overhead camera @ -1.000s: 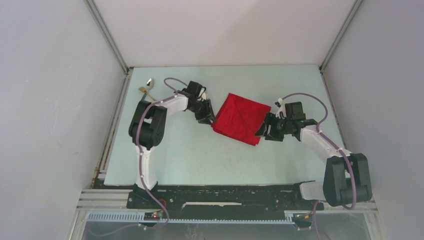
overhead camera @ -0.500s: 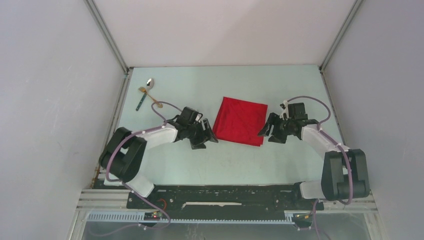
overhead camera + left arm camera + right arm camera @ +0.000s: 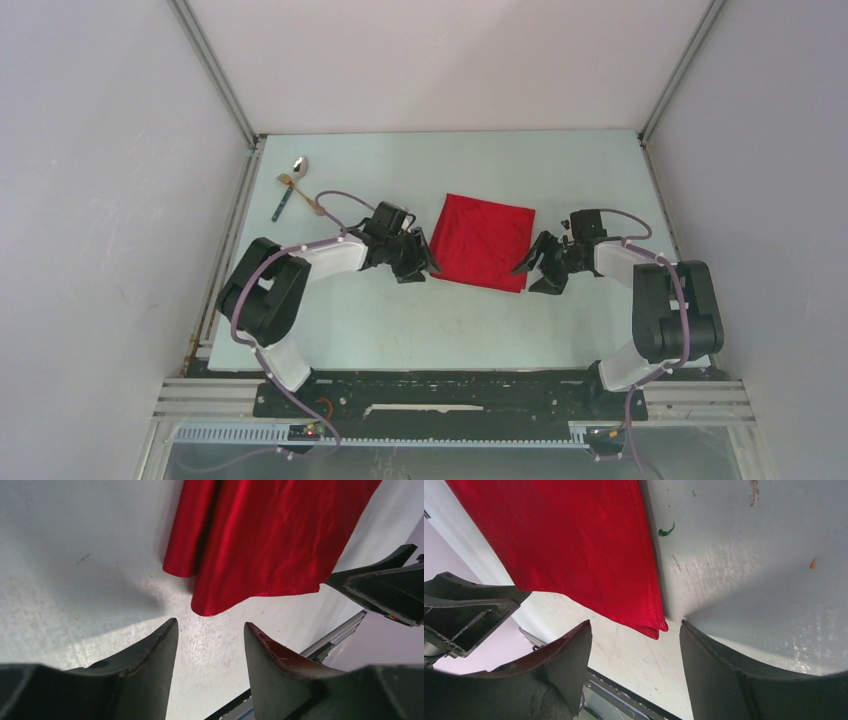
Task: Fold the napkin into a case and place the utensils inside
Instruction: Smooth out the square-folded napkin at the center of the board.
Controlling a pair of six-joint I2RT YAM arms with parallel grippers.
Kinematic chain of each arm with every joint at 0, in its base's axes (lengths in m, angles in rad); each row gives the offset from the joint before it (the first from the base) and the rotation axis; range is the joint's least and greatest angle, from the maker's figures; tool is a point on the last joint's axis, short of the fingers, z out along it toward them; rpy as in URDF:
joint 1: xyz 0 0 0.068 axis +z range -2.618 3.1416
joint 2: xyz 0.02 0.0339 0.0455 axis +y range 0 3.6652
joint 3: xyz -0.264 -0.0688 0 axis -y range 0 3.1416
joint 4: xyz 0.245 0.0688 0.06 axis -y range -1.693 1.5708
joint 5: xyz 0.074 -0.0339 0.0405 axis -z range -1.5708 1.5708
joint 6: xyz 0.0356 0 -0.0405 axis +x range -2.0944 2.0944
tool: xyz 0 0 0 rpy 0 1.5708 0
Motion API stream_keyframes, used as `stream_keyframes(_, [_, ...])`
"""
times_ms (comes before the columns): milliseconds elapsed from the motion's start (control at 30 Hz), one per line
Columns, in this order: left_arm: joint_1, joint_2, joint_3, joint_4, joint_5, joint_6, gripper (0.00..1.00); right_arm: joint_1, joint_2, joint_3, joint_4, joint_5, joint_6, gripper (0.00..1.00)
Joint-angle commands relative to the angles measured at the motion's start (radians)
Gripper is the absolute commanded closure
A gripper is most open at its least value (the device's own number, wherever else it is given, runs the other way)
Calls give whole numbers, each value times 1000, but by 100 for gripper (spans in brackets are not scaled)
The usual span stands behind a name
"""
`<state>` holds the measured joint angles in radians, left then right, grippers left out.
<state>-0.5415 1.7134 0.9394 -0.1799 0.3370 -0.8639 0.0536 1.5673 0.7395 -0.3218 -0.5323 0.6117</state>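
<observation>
The red napkin [image 3: 482, 240] lies flat on the table, folded in layers into a broad square; no narrow case is in view. My left gripper [image 3: 427, 267] stands open just short of its near left corner [image 3: 202, 611], not touching it. My right gripper [image 3: 527, 270] is open too, its fingertips on either side of the layered near right corner [image 3: 655, 629]. Nothing sits between either pair of fingers [image 3: 165, 640]. The utensils lie at the far left: a silver spoon [image 3: 300, 164] with a teal handle and a gold fork [image 3: 303, 195].
Side walls close in the table on the left, back and right. A metal rail [image 3: 450, 385] runs along the near edge by the arm bases. A small green mark [image 3: 666, 531] sits on the table beside the napkin.
The napkin, turned a little on the table a second ago, now lies straighter. The left gripper swung back and returned to the near left corner. The right gripper came down at the near right corner.
</observation>
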Motion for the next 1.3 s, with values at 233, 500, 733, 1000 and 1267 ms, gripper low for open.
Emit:
stream_keyframes(233, [-8,77,66,22,-32,28,60,-2,-23,-23,9,98,75,28])
stream_keyframes(500, [4,62,50,17,-51,40,74,11,-49,-86,45,79,130,31])
stream_keyframes(733, [7,61,38,23,-46,41,80,24,-32,-144,137,34,202,37])
stream_keyframes(1000, [17,61,32,25,-40,45,81,48,-33,-146,131,58,225,40])
stream_keyframes(1267, [20,61,27,32,-28,45,82,57,-48,-173,145,61,244,44])
